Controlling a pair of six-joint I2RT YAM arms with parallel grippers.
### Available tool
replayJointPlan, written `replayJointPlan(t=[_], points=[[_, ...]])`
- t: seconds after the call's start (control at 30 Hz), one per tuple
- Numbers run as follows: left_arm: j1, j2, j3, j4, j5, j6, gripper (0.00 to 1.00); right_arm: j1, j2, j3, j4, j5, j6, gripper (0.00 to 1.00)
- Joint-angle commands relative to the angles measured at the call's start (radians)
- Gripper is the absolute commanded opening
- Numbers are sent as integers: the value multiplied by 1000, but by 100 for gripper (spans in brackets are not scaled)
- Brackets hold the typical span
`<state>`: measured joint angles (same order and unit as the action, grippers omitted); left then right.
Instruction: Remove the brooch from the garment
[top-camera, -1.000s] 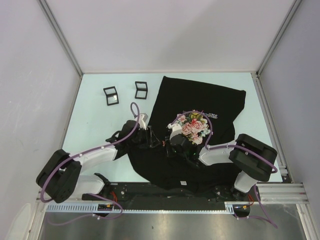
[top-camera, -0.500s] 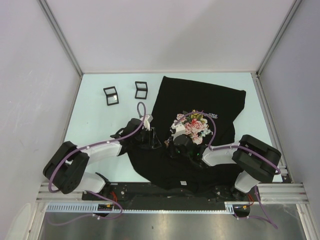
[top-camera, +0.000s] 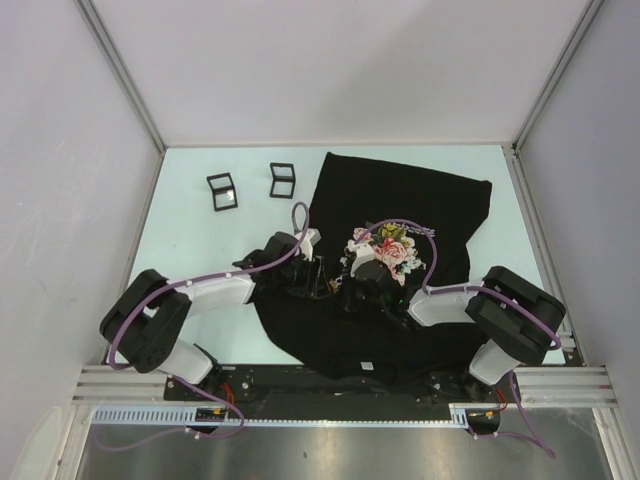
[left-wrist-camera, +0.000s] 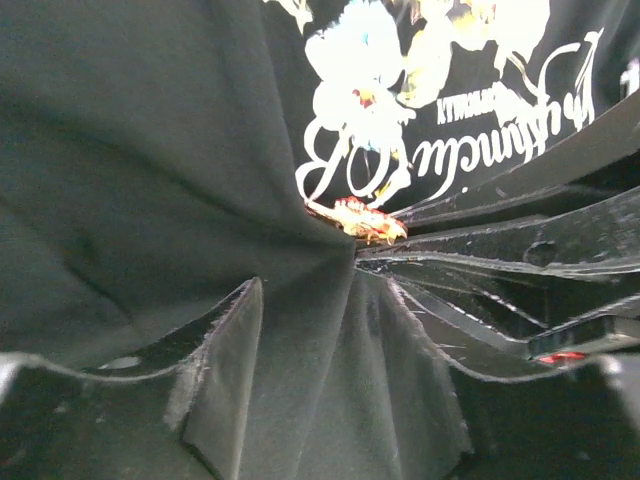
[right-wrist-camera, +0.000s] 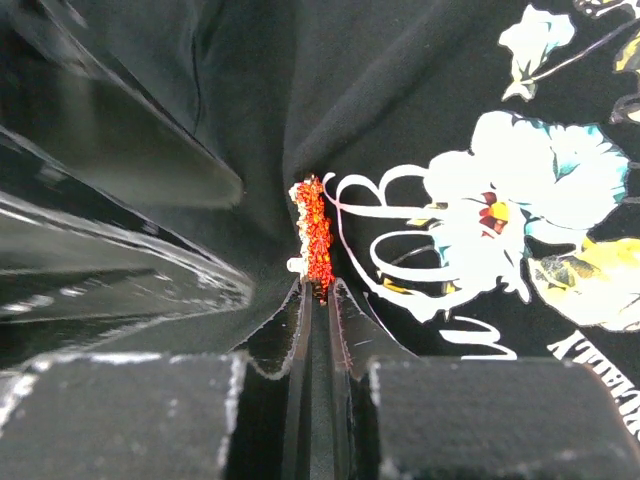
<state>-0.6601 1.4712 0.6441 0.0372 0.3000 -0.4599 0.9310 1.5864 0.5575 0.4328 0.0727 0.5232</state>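
My right pincer (right-wrist-camera: 318, 292) is closed to a thin slit, and its two tips nip the near end of the brooch (right-wrist-camera: 313, 238). The brooch is a small red and orange piece with a pale edge. In the right wrist view its long axis runs straight up the view, in line with my fingers, and points away from the pincer. It sits on the black shirt (right-wrist-camera: 400, 80), just beside the first big curl of the white lettering (right-wrist-camera: 385, 235) and next to the printed flowers (right-wrist-camera: 540, 190). The cloth is drawn into creases that meet at the brooch.

My left pincer (left-wrist-camera: 320, 310) is part open over a raised fold of the shirt. One of its fingers (left-wrist-camera: 222, 365) stands on each side, and the cloth shows in the gap between them. In the left wrist view the brooch (left-wrist-camera: 358, 218) lies just beyond that fold. Its long axis runs across the view and dips slightly to the right, where the shiny black fingers of the right pincer meet it.

From above, both pincers come together over the lower middle of the shirt (top-camera: 400, 190), just left of the printed flowers. The shirt is spread over the right half of the pale table (top-camera: 190, 240). Two small black square frames (top-camera: 222, 190) stand on the table to the left of the shirt.
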Motion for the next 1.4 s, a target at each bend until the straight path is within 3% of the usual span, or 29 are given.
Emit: replayJointPlan(t=[0.0,0.23,0.47,1.37], points=[[-32,32,37,26,28,12,53,-11,-5,-1,61,-36,-5,0],[-45,57,51,35,-21,-20,52,-11,0,-1,63,-42,-9,0],[-45,38,54,21,-90,-49,43,-12,7,-2,54,-33,-25,0],[-44,124,114,55,-48,-120,43,32,47,10,99,-62,-130,0]])
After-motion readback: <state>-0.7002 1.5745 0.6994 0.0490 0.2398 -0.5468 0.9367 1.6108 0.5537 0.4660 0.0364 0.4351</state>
